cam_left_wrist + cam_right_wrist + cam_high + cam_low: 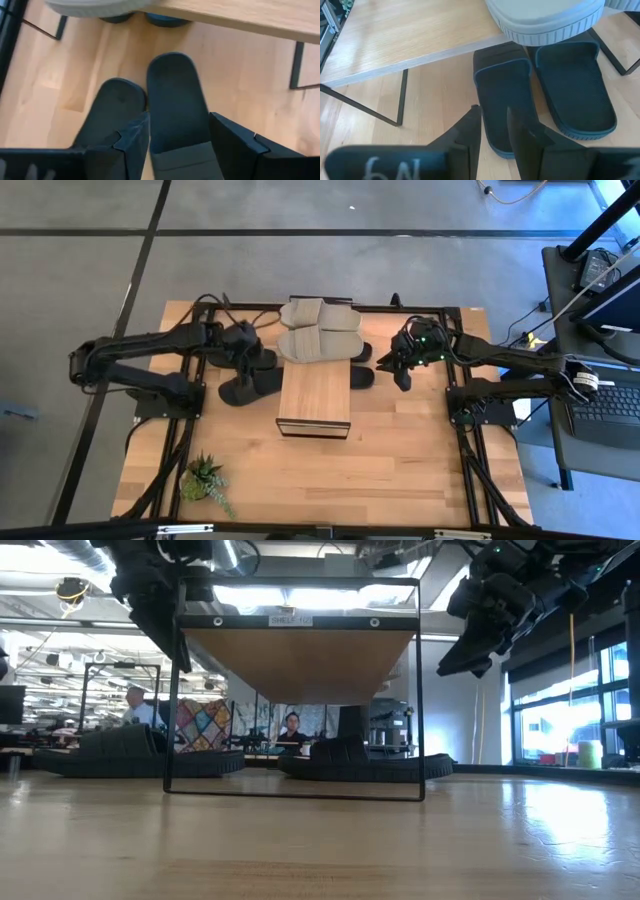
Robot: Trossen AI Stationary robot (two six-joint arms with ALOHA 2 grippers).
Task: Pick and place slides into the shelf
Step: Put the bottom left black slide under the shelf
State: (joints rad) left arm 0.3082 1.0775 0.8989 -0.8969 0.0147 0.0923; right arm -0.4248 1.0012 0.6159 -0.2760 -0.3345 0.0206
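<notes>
The shelf (pixel 316 395) stands mid-table, with two beige-grey slides (pixel 318 345) lying on the far end of its plank top. Two black slides (pixel 248 380) lie on the table left of the shelf. Two more (pixel 362 372) lie at its right side, partly under the plank. My left gripper (pixel 177 135) is open and hovers over one left black slide (pixel 172 100), a finger on either side of it. My right gripper (pixel 493 115) hangs above a right black slide (pixel 502 95), its fingers a narrow gap apart. In the low view both grippers are well above the table.
A small green potted plant (pixel 203 477) stands near the table's near left corner. The shelf's thin dark frame legs (pixel 420 690) stand beside the right slides. Bare tabletop (pixel 400 470) stretches across the near half. People sit in the room beyond the table.
</notes>
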